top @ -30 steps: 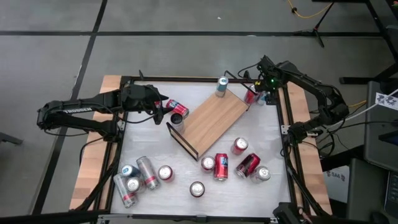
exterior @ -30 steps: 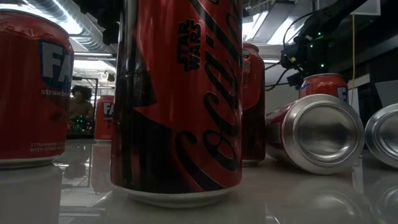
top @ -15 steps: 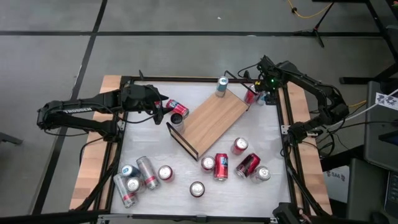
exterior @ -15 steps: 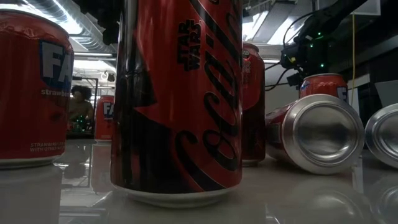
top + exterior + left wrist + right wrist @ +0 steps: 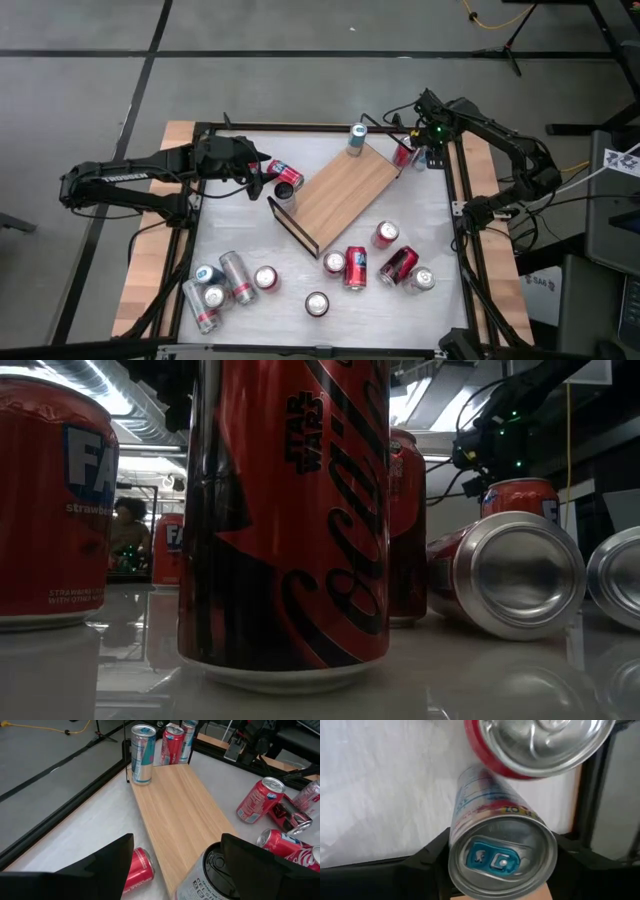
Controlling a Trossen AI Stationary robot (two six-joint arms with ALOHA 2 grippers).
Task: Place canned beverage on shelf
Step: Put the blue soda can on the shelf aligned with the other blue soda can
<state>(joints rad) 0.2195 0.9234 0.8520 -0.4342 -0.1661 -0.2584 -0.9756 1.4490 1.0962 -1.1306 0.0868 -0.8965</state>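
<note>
Nearest upright red can (image 5: 285,520) reads "STAR WARS" above Coca-Cola script.

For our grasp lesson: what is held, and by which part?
The right gripper clamps the slim can by its sides, just below the top rim. The left gripper is open and empty above the cans, not gripping.
</note>
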